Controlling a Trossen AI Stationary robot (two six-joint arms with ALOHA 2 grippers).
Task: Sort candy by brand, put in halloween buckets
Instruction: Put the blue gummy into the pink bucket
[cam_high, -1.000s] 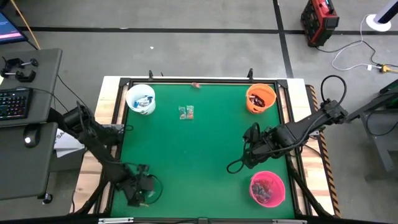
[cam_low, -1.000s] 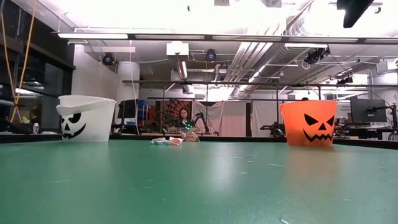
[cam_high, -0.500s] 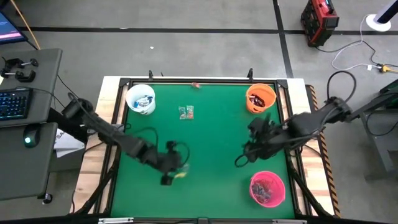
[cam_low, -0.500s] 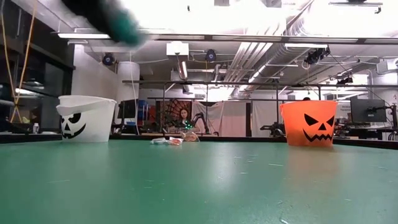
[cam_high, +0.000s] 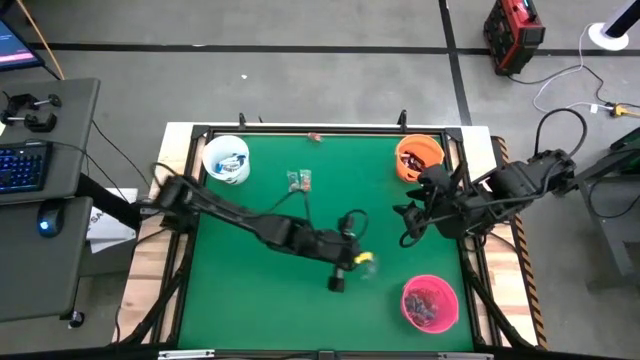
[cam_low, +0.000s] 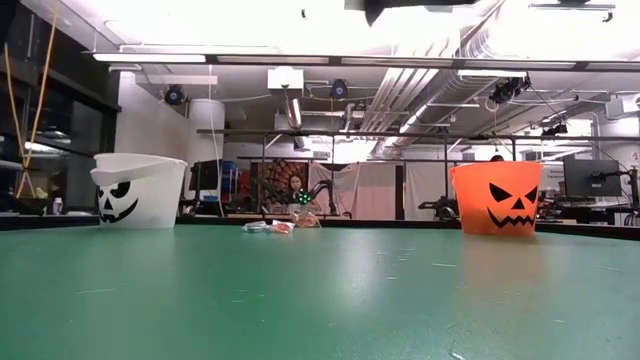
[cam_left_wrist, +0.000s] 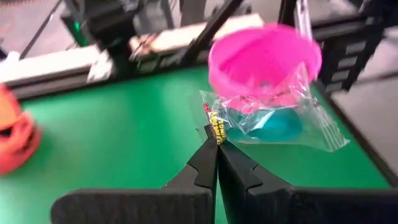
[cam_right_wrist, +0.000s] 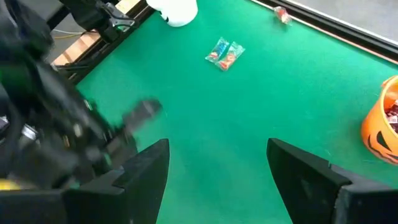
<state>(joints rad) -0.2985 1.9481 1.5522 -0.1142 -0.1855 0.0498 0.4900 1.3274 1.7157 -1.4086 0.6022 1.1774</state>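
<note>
My left gripper (cam_high: 345, 268) is stretched across the green table toward the pink bucket (cam_high: 431, 304), shut on a clear greenish wrapped candy (cam_left_wrist: 273, 121). The candy also shows in the high view (cam_high: 364, 261). My right gripper (cam_right_wrist: 217, 162) is open and empty, raised over the table's right part (cam_high: 409, 230) near the orange bucket (cam_high: 418, 157). The white bucket (cam_high: 226, 159) stands at the far left. A small heap of clear candy (cam_high: 298, 180) lies on the table near the far edge. My left gripper pinches the wrapper's end with the yellow-and-red print (cam_left_wrist: 214, 127) between its two fingertips. The rest of the clear wrapper with the greenish sweet stretches out beyond the fingers, lifted clear of the table.
One loose candy (cam_high: 315, 136) lies on the table's far frame. The pink bucket holds several dark-wrapped candies, the orange bucket holds dark ones (cam_right_wrist: 392, 112), the white bucket blue-and-white ones. My two grippers are close together over the table's right half.
My left gripper has swept from the table's near left corner toward the right, across the middle, carrying the greenish candy up to a spot just short of the pink bucket. My right gripper has drawn back a little toward the far right, nearer the orange bucket.
</note>
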